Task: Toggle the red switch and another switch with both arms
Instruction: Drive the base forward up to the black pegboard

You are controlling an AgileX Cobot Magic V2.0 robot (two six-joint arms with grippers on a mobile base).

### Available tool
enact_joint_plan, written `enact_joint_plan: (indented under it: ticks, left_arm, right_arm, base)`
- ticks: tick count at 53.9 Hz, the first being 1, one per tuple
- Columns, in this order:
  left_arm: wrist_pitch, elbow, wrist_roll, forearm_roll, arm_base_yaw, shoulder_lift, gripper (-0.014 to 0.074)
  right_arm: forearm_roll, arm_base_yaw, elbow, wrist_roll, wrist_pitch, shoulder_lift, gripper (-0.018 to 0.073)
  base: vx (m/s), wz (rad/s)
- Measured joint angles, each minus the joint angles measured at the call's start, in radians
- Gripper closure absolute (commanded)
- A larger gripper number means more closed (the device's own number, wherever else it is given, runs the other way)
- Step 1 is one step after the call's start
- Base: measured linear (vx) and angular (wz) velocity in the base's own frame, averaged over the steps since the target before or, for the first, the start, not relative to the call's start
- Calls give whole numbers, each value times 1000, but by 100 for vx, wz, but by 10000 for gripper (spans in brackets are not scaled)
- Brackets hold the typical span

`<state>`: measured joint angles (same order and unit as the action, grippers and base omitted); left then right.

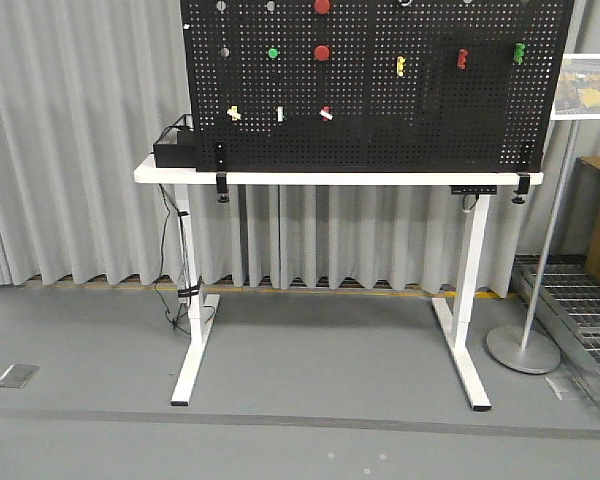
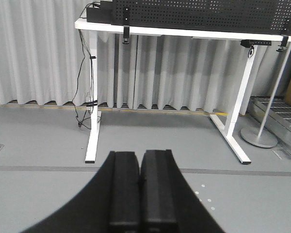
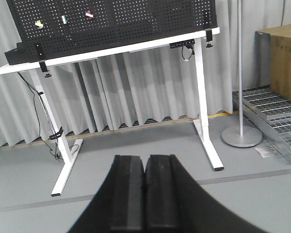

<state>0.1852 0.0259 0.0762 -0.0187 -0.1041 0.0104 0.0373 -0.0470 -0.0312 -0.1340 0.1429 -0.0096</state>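
Pegboard carries small white-tipped red switch and cream switch; left fingers, right fingers pressed together, empty.

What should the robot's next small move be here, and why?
Probably advance toward the pegboard: the red switch and cream switch sit across the floor, and both the left gripper and right gripper are shut, nowhere near them.

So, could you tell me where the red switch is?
In the front view, the red switch sits in the bottom row of the pegboard, right of the white toggle, below a round red button.
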Motion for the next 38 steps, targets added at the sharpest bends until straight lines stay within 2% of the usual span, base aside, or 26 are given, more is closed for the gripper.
enact_joint_plan:
  ticks: [38]
  left_arm:
    - [0, 0, 0, 0, 0, 0, 594]
  right_arm:
    - [0, 0, 0, 0, 0, 0, 566]
  base:
    - [0, 0]
